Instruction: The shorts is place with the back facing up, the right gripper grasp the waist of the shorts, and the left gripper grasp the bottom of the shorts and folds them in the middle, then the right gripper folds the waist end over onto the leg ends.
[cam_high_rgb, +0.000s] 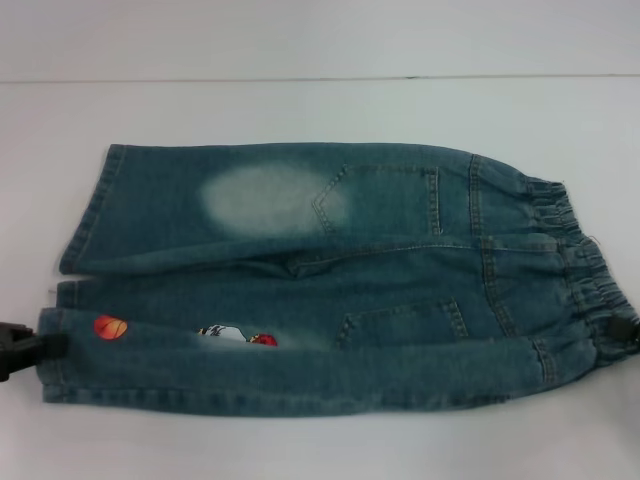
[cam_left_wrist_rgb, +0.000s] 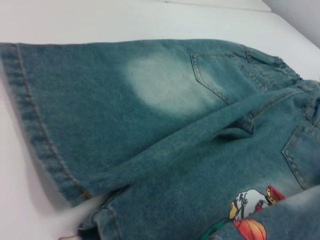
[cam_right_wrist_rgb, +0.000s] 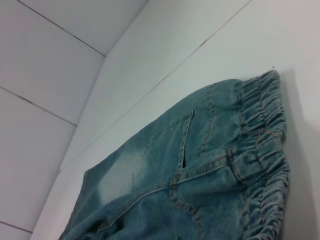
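The blue-green denim shorts (cam_high_rgb: 330, 260) lie flat across the white table, back pockets (cam_high_rgb: 385, 195) up. The ruffled elastic waist (cam_high_rgb: 570, 230) is at the right and the flat leg hems (cam_high_rgb: 85, 215) at the left. The near long edge is rolled over onto the near leg and half covers the footballer print (cam_high_rgb: 235, 335) beside an orange ball (cam_high_rgb: 110, 327). My left gripper (cam_high_rgb: 40, 346) pinches the near leg hem at the far left. My right gripper (cam_high_rgb: 618, 329) pinches the waist's near corner. The wrist views show the cloth: the hem (cam_left_wrist_rgb: 35, 130) and the elastic (cam_right_wrist_rgb: 262, 130).
The white table (cam_high_rgb: 300, 110) runs back to a seam line with more white tabletop behind it. Bare tabletop surrounds the shorts on the far side and along the near edge (cam_high_rgb: 300, 450).
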